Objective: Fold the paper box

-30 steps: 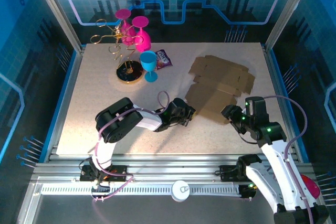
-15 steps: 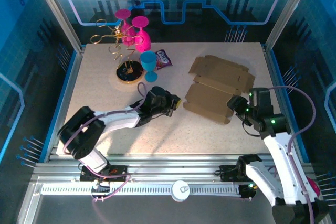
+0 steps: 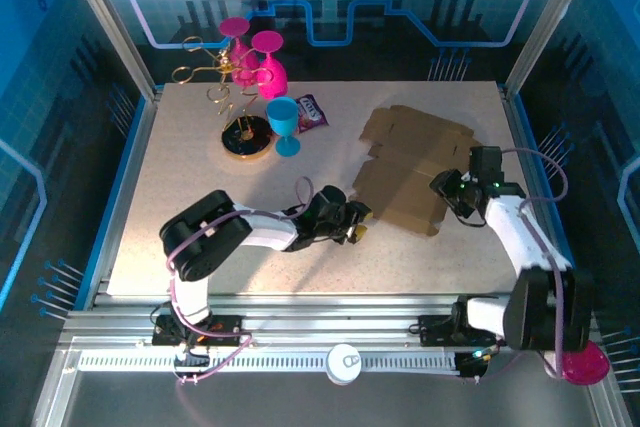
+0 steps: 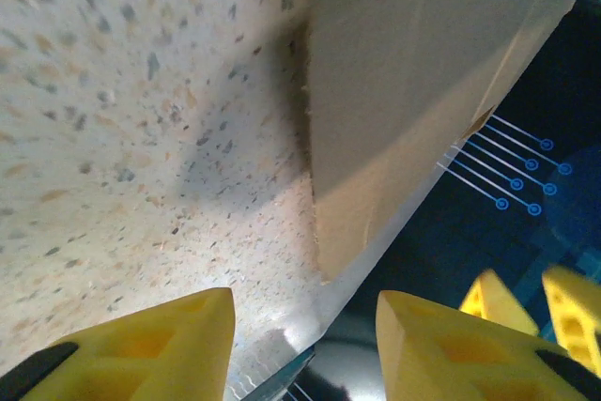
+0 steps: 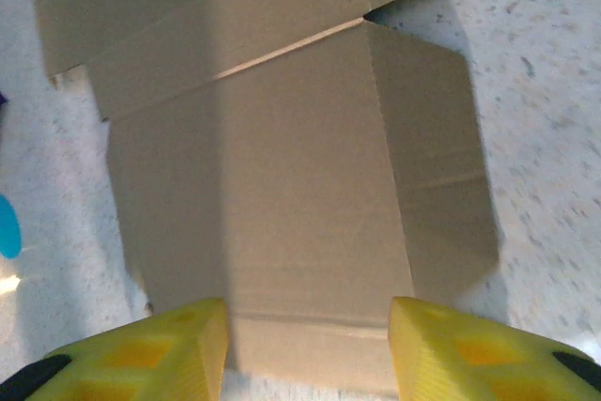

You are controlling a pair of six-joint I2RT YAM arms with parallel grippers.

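The flat brown cardboard paper box, centre-right, is looking light, stiff, crease-prone: flap edges suit pinching. Left gripper and right gripper are gaping, empty.

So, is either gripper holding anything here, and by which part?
Nothing is held. The left gripper stands open beside a corner of the paper box; the right gripper stands open at its edge, clamping nothing.

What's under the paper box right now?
The paper box lies on the speckled table, which shows round its edges. Anything beneath the cardboard is covered.
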